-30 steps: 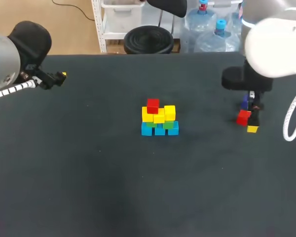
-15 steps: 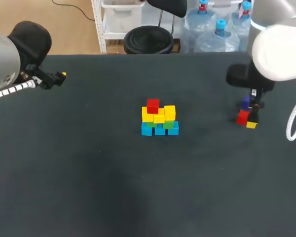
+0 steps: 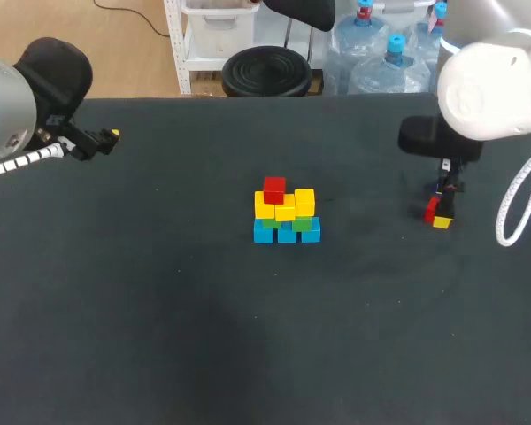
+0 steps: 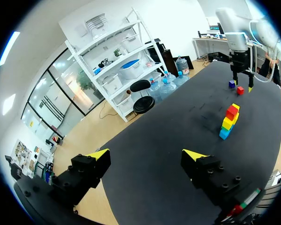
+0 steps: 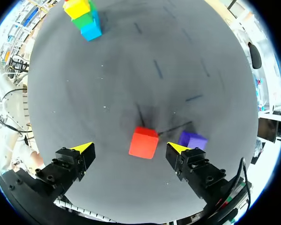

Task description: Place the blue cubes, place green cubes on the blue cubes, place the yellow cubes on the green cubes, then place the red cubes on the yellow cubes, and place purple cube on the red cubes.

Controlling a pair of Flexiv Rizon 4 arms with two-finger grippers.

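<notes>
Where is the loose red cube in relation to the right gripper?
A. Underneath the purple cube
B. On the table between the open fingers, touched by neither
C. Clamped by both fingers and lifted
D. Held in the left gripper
B: the right wrist view shows the red cube lying on the table between the spread fingers of the right gripper, with a gap on each side.

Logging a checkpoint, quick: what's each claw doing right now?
Left claw: open, empty.
Right claw: open, with the loose red cube between its fingers, not gripped.
</notes>
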